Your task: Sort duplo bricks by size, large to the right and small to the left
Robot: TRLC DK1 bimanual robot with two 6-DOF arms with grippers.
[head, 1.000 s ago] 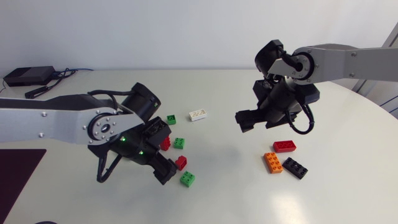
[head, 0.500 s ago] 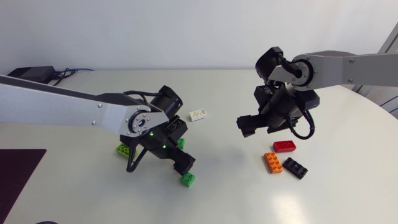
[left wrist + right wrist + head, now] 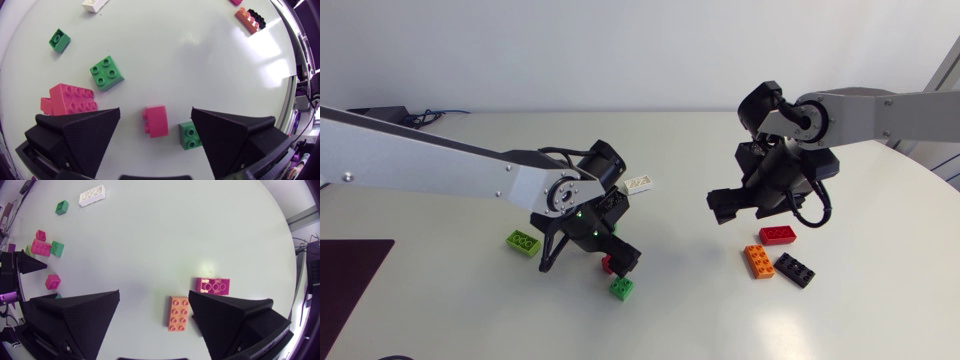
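- Pale table [image 3: 680, 320]; bricks in two loose groups. Large red brick [image 3: 777, 235], orange brick [image 3: 757, 261] and black brick [image 3: 794, 270] lie close together on the right side, with the small ones nearer the middle.
- Left gripper [image 3: 156, 111]: fingers spread wide, holding nothing. It hangs low over the small red brick [image 3: 155, 121], which sits on the table in the gap between the fingers and touches neither.
- Small green brick [image 3: 190, 136] lies just beside the red one, close to one finger.
- Step, as judged: pick-up of a small brick for the left pile, grasp not yet made.
- Next move calls for a straight descent and closing on the red brick's flat sides, with that finger kept off the green neighbour.
- Right gripper [image 3: 154, 294]: open and empty, above the orange brick, with the large red one just beside it.
- White brick [image 3: 639, 184] near the middle and lime brick [image 3: 523, 242] on the left look large, so probably not yet sorted.
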